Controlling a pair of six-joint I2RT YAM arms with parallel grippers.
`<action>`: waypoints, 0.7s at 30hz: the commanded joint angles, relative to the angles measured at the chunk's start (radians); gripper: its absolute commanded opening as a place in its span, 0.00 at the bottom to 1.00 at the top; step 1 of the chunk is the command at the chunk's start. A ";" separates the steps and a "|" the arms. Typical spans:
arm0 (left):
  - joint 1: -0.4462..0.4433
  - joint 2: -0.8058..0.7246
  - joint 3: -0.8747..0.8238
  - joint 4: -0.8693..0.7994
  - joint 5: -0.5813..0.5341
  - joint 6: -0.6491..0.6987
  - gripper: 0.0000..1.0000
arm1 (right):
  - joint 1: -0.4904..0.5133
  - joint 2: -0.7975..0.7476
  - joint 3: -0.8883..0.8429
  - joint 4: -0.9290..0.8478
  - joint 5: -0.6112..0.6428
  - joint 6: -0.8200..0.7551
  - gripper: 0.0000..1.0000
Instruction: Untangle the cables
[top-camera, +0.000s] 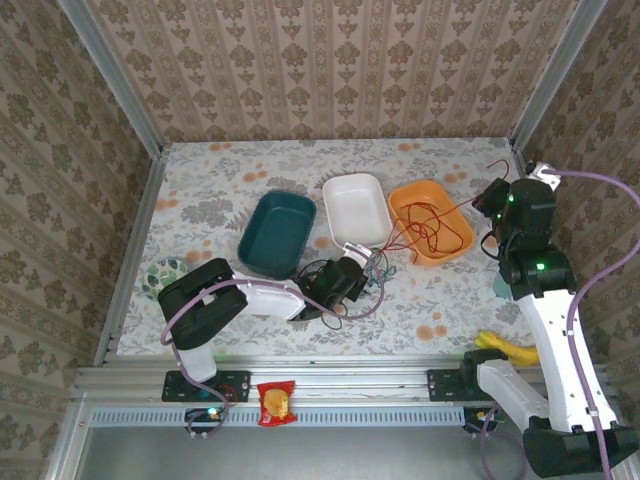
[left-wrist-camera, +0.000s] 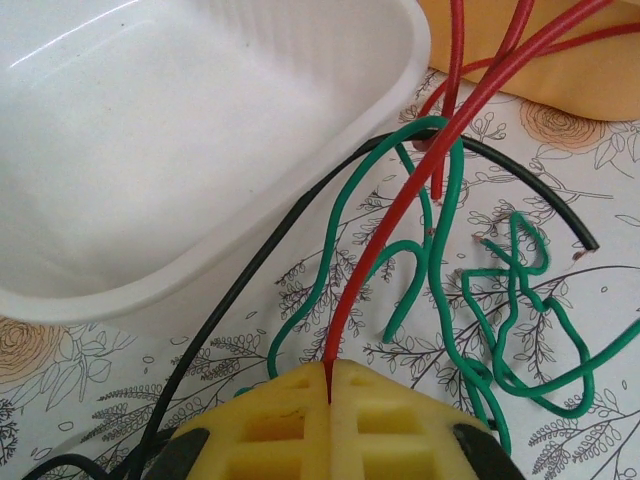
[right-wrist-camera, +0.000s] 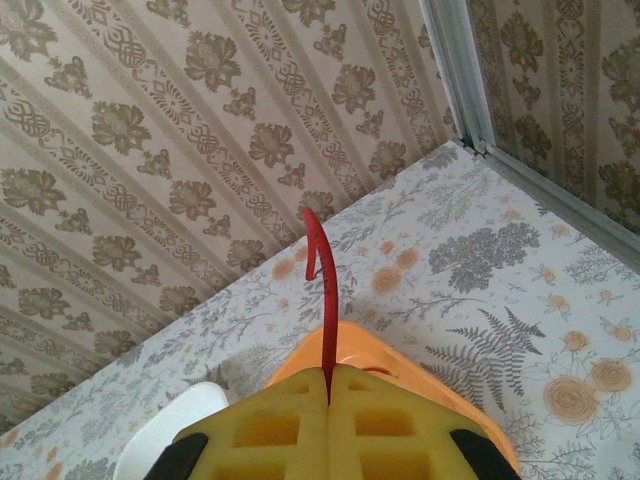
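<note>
Left gripper (left-wrist-camera: 329, 378) and right gripper (right-wrist-camera: 329, 385) both clenched on red cable (left-wrist-camera: 420, 180), its loops in orange tray (top-camera: 455, 245) at 2 o'clock from left gripper, while green cable (left-wrist-camera: 520, 290) and black cable (left-wrist-camera: 240, 290) lie on the table beside white tray (left-wrist-camera: 150, 150).

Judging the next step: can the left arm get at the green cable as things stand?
Probably not yet: the green cable lies loose just ahead of the left gripper, but that gripper is shut on the red cable.

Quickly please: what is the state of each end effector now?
Left end effector: closed, holding a red cable.
Right end effector: closed, holding a red cable.
</note>
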 joint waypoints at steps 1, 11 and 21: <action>0.012 -0.021 -0.013 -0.040 -0.042 -0.033 0.00 | -0.030 -0.035 0.034 0.036 0.023 -0.005 0.00; 0.010 -0.230 -0.178 -0.064 -0.137 -0.103 0.00 | -0.117 -0.048 0.015 0.013 0.026 0.049 0.00; 0.004 -0.193 -0.135 -0.096 -0.162 -0.113 0.00 | -0.130 -0.027 0.034 0.145 -0.178 0.014 0.00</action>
